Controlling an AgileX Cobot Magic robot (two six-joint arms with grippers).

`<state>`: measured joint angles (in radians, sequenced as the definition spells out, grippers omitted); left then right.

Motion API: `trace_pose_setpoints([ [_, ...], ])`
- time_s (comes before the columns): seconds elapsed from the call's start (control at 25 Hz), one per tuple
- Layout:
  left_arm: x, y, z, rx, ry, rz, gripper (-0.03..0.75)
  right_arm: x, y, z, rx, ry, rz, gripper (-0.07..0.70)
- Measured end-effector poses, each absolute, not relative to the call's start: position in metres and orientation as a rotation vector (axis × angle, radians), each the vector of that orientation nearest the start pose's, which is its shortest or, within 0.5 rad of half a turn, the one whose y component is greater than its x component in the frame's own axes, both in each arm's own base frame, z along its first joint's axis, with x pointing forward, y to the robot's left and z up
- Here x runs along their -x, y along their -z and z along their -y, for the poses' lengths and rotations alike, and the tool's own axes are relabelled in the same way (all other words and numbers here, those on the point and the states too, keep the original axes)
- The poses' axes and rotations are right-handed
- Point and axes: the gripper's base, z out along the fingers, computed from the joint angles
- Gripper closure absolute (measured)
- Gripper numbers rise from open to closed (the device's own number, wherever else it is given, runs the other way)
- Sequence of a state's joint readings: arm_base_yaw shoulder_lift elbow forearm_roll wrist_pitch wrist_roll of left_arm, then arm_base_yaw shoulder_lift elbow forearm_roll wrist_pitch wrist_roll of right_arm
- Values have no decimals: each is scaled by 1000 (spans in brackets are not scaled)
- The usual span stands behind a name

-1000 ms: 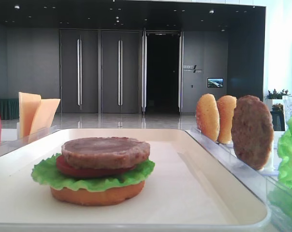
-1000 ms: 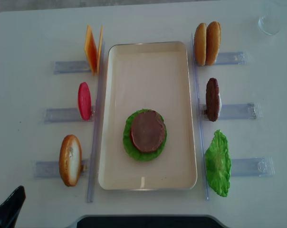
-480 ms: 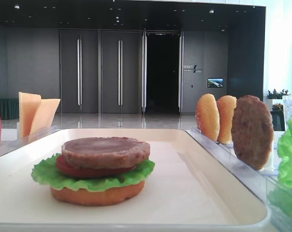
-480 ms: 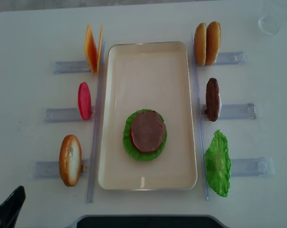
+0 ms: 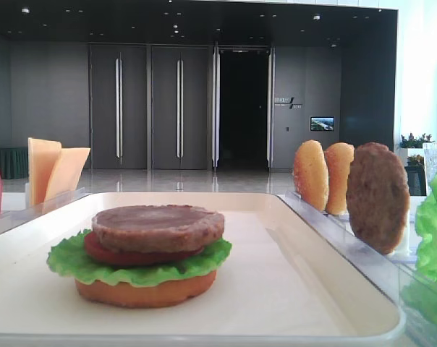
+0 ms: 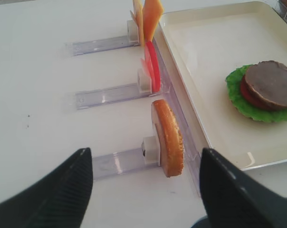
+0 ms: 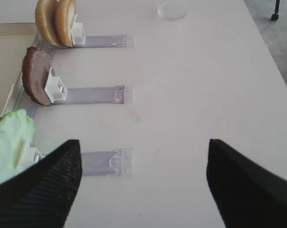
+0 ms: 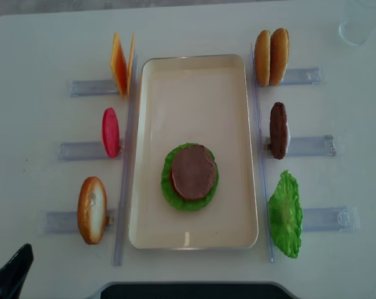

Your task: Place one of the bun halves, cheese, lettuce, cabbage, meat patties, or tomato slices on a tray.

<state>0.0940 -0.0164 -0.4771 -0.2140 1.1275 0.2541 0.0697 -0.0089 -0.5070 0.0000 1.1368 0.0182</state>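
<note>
On the cream tray (image 8: 194,75) sits a stack with a meat patty (image 8: 193,172) on top, over tomato, lettuce and a bun half (image 5: 146,292). A second patty (image 8: 278,129) stands on edge in a holder to the right, between two bun halves (image 8: 271,57) and a lettuce leaf (image 8: 286,215). Left of the tray stand cheese (image 8: 121,63), a tomato slice (image 8: 110,132) and a bun half (image 6: 168,137). No cabbage is in view. My left gripper (image 6: 144,161) hangs open near that bun half, empty. My right gripper (image 7: 143,152) is open over bare table beside the lettuce (image 7: 8,145).
Clear plastic holders (image 8: 312,146) lie in rows on both sides of the tray. A clear glass (image 8: 359,25) stands at the far right corner. A dark edge (image 8: 188,291) runs along the table's near side. The left fingertip (image 8: 12,273) shows at the near left corner.
</note>
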Motion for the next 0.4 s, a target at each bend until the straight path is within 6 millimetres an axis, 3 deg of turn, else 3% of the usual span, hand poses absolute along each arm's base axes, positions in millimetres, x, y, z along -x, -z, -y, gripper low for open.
trace_pose_setpoints([
  [0.4, 7, -267, 18, -185, 50, -2090, 181, 10, -273, 1, 55, -52, -2104, 113],
])
